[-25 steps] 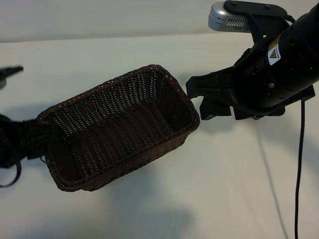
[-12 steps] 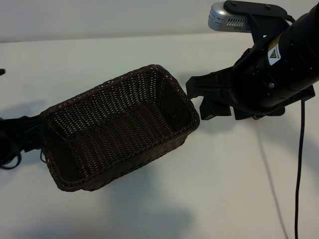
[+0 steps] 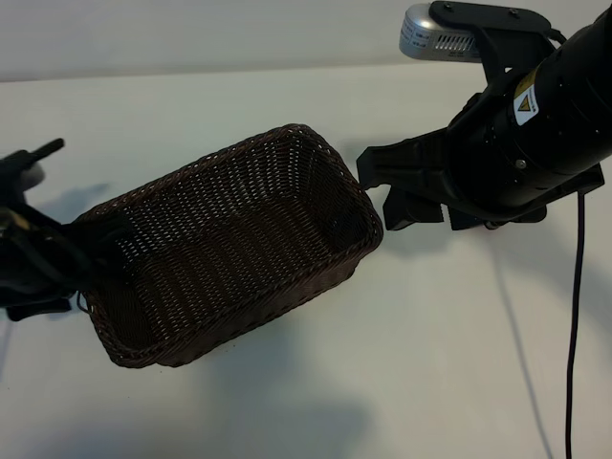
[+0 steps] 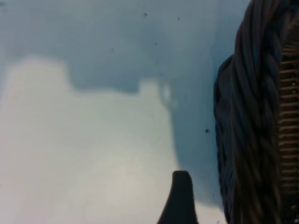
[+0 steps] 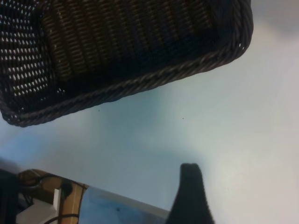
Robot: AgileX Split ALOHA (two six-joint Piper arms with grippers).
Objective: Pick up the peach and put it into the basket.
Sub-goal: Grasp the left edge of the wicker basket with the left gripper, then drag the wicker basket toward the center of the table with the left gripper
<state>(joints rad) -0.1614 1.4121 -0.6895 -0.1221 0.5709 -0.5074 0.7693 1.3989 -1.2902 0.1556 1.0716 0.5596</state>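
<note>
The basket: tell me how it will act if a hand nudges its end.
The basket looks light: open weave, nothing visible inside, so it would probably slide on the smooth table. Its broad, low shape makes tipping unlikely. The thick braided rim suggests it stays stiff.

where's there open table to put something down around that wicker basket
Bare table runs along the front of the basket and across to the dangling cable. Another clear strip lies behind the basket, up to the table's far edge. It's crowded at both short ends: the left gripper crowds one end, the right gripper the other.

Unreadable warning sticker [image 3: 524, 103] on right arm [image 3: 564, 96]
</note>
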